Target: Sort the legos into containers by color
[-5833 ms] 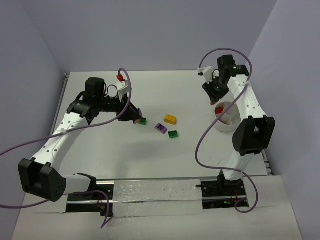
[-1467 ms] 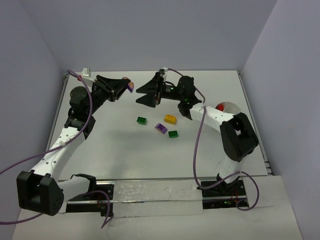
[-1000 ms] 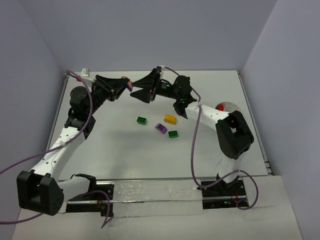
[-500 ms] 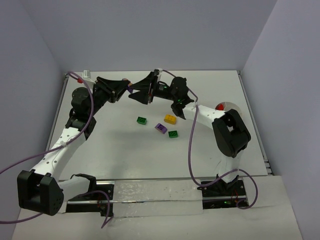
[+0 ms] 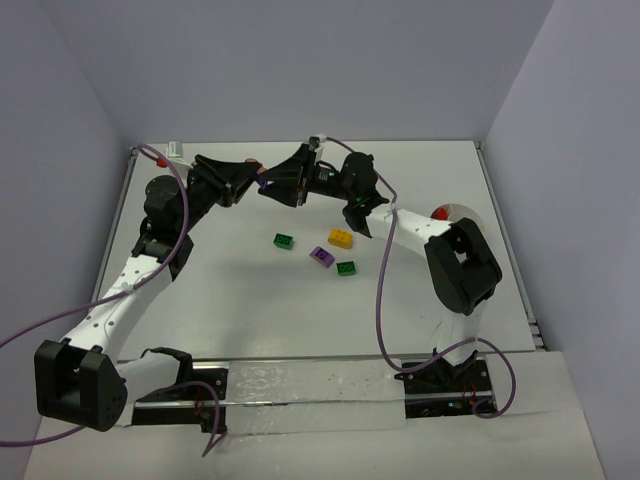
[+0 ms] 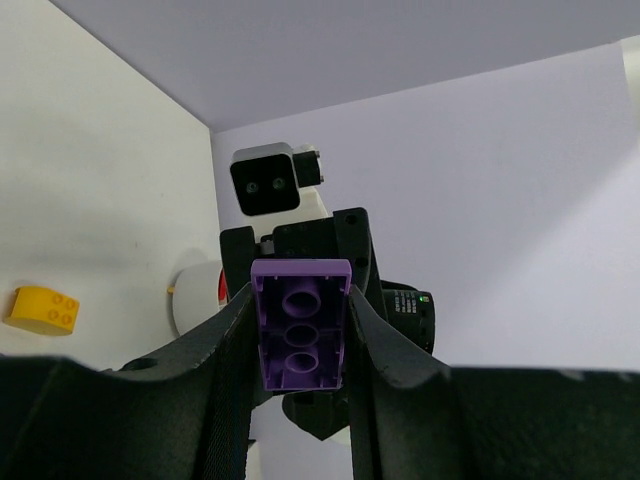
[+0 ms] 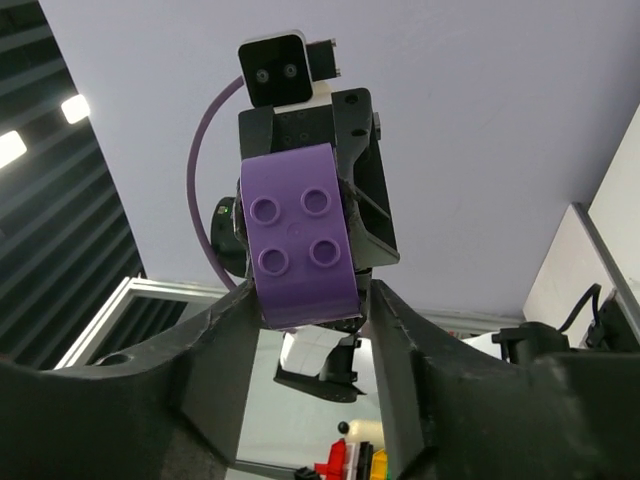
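Note:
My left gripper (image 5: pixel 255 178) is raised over the far part of the table and shut on a purple lego (image 5: pixel 263 181). In the left wrist view the lego (image 6: pixel 300 325) shows its hollow underside, pinched between both fingers (image 6: pixel 225 350). My right gripper (image 5: pixel 272 186) faces it, open, with its jaws on either side of the same lego (image 7: pixel 297 235). A gap shows on the right side. On the table lie a green lego (image 5: pixel 284 240), a yellow lego (image 5: pixel 340 238), another purple lego (image 5: pixel 320 255) and a second green lego (image 5: pixel 346 268). The white cup (image 5: pixel 463 210) holds something red.
The right arm stretches from the right side across the far middle of the table and hides part of the cup. The cup (image 6: pixel 195 297) and the yellow lego (image 6: pixel 40 308) also show in the left wrist view. Walls close the table at the left, back and right.
My right gripper has swung from the cup to the left and closed the distance, until its open jaws surround the purple lego. My left gripper lifted the lego from the table and holds it.

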### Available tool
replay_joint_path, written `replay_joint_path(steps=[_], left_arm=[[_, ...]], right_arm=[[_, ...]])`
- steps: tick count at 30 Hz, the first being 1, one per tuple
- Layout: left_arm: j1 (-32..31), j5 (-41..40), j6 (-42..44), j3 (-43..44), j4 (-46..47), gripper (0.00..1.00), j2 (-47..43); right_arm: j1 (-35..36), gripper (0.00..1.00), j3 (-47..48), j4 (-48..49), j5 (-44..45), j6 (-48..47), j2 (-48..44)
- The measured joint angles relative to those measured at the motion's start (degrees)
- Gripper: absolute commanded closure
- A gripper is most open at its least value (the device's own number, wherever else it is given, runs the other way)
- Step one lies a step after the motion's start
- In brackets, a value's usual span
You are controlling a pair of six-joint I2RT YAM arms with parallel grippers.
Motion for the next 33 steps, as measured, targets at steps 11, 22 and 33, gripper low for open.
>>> replay_joint_path(steps=[11, 22, 33], left_arm=[[-0.07, 0.26, -0.74, -0.27, 0.07, 1.0, -0.02], [-0.05, 0.45, -0.79, -0.97, -0.1, 0.01, -0.06], [4.09, 4.57, 16.24, 1.31, -11.77, 0.01, -1.31]], right_arm=[[-0.76, 0.54, 1.16, -1.7, -0.38, -2.63, 0.04], [-1.23, 1.0, 1.55, -3.45, -1.87, -6.97, 0.04], [-13.86, 1.0, 11.31, -47.0, -7.07, -52.56, -9.25]])
